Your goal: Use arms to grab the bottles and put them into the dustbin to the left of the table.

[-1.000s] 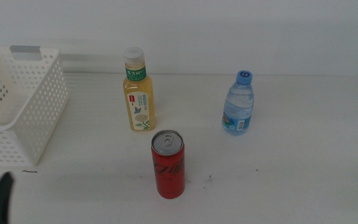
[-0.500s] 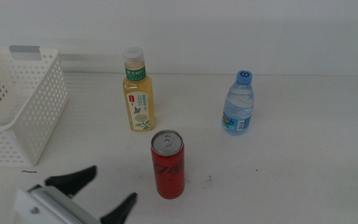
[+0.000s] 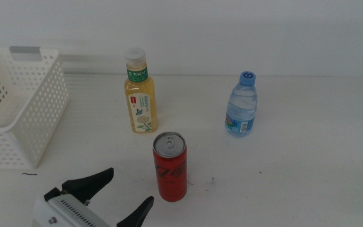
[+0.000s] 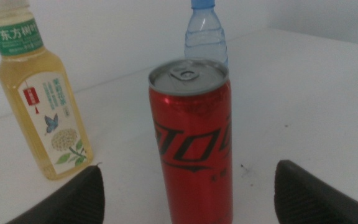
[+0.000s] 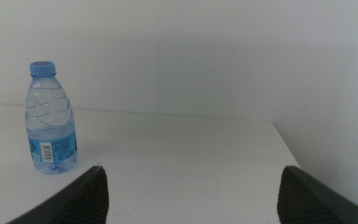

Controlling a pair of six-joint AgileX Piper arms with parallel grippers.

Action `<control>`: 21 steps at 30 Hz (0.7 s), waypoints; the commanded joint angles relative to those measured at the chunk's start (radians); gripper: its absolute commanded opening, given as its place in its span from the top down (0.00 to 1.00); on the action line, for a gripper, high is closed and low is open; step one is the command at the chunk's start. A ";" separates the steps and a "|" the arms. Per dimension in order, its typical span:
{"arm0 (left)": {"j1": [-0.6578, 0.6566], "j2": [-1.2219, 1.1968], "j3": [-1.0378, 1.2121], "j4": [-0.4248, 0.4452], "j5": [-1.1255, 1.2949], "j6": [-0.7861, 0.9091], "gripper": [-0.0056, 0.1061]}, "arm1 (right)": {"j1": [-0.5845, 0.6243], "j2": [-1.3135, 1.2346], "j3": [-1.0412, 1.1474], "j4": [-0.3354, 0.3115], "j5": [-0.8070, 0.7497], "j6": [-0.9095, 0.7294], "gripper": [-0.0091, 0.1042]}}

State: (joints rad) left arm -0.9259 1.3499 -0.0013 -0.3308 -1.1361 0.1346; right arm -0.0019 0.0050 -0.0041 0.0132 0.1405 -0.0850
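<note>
Left gripper near red soda can, jaws spread wide, holding nothing.
Can stands upright just ahead of the gripper, apart from it; tea bottle behind the can, water bottle behind-right, dustbin far left. Right gripper jaws apart, empty, can not in its view.

The white table carries a dustbin, tea bottle, water bottle and can.

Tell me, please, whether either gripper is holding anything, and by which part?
Nothing is held. The left gripper is open beside the red can; the right gripper is open too.
</note>
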 commanded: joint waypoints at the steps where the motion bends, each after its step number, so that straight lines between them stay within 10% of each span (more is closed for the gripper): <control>1: -0.007 0.000 0.001 -0.007 -0.041 -0.009 0.11 | -0.009 -0.005 0.004 -0.007 -0.009 -0.003 0.20; 21: -0.007 0.000 0.001 0.036 -0.060 -0.009 0.11 | -0.009 -0.005 0.004 -0.007 -0.009 -0.003 0.20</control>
State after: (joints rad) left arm -0.9259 1.3499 -0.0013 -0.2996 -1.1799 0.1346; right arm -0.0019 0.0050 -0.0041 0.0132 0.1405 -0.0850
